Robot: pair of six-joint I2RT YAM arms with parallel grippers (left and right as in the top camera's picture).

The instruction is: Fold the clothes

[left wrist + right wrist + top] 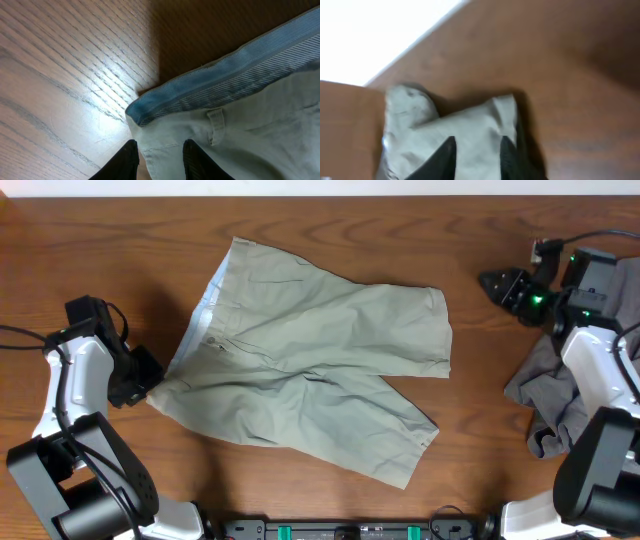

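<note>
Lying spread flat, wrinkled pale-green shorts (310, 365), legs splayed rightward

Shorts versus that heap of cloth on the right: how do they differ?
The shorts are pale khaki and spread out mid-table; the heap is darker grey and crumpled by the right arm. The shorts cover more table than the heap. The left claw is at the shorts' waistband; no claw is at the heap. Both lie on the table.
</note>
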